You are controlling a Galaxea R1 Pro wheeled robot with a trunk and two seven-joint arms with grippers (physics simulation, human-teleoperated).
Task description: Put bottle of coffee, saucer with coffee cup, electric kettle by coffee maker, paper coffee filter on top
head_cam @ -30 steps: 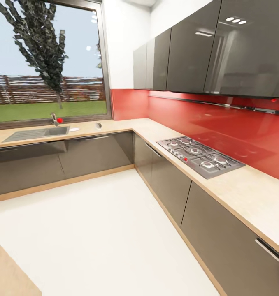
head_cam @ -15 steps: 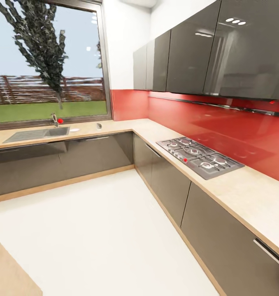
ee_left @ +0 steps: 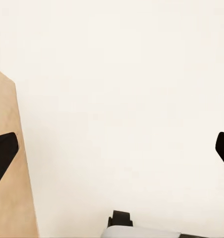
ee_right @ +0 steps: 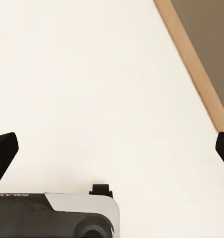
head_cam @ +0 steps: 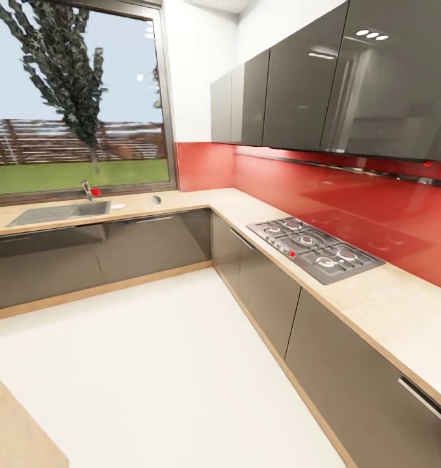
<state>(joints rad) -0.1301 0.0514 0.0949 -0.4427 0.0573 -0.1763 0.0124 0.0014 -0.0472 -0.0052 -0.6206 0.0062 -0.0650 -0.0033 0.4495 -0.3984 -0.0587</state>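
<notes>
The countertop (head_cam: pixel 402 312) is a beige L-shaped slab over grey cabinets, running under the window and along the red wall on the right. A thin black board on that wall, under the upper cabinets, looks like the kitchen shelf (head_cam: pixel 376 171); a tiny red spot (head_cam: pixel 428 163) sits just above it. The coffee maker, bottle of coffee, paper coffee filter, saucer, coffee cup and electric kettle are out of view. In the left wrist view my left gripper (ee_left: pixel 112 153) is open over white floor. My right gripper (ee_right: pixel 112 153) is open too, with nothing between its fingers.
A sink (head_cam: pixel 61 211) with a tap sits under the window, two small pale things (head_cam: pixel 118 205) beside it, too small to identify. A gas hob (head_cam: pixel 315 249) is set in the right counter. Open white floor (head_cam: pixel 155 364) lies ahead. A beige surface corner (head_cam: pixel 15 432) is at lower left.
The whole head view has shifted a little, so the camera moved. Nothing in the kitchen itself has changed place.
</notes>
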